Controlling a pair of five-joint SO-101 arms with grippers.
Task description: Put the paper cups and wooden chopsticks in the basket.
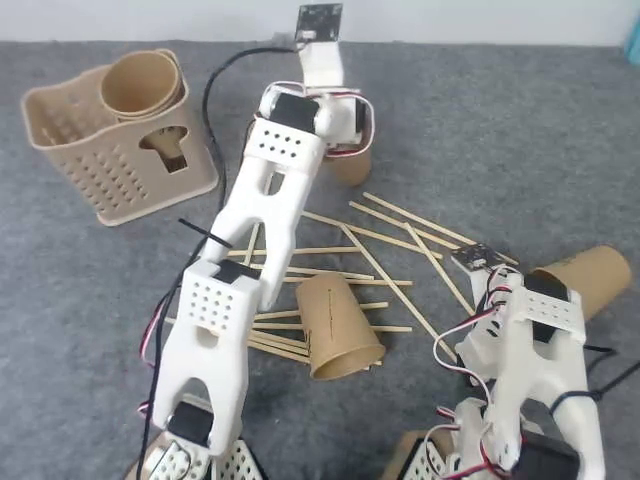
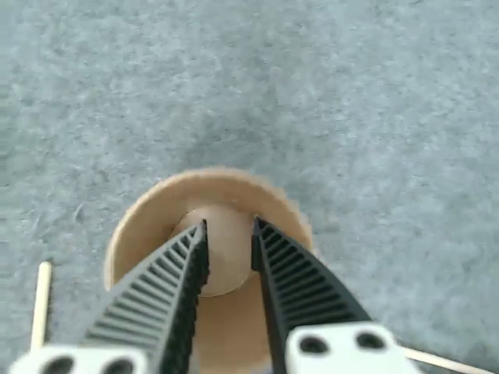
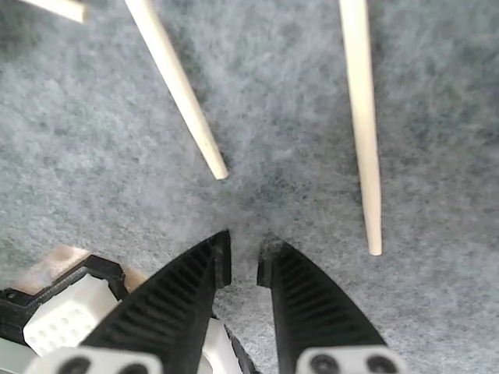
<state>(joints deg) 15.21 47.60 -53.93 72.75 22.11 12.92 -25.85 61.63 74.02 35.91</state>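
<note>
The left tool (image 2: 230, 230) hangs over the mouth of an upright cup (image 1: 352, 168) that stands at the far middle of the grey bench (image 1: 520, 120), to the right of the basket (image 1: 70, 150) and apart from it. Its jaws are parted by a narrow gap, both tips sit over the cup's opening, and they pinch nothing. The right tool (image 3: 243, 241) sits low over the bench at the near right, its jaws also slightly apart and empty. The basket at the far left holds stacked cups (image 1: 140, 85). A tipped cup (image 1: 335, 325) lies on its side on the loose chopsticks (image 1: 385, 240) scattered across the middle, and a third cup (image 1: 590, 275) lies on its side at the right. The paper cups look light and thin-walled, so they would probably crush or slip under a hard squeeze. The best hold is likely at the stiffer rolled rim, with one jaw inside, one outside and gentle pressure. The chopsticks look stiff, thin and smooth, so they are apt to roll or swing. They would best be taken across the middle, starting with one that does not cross the others.
</note>
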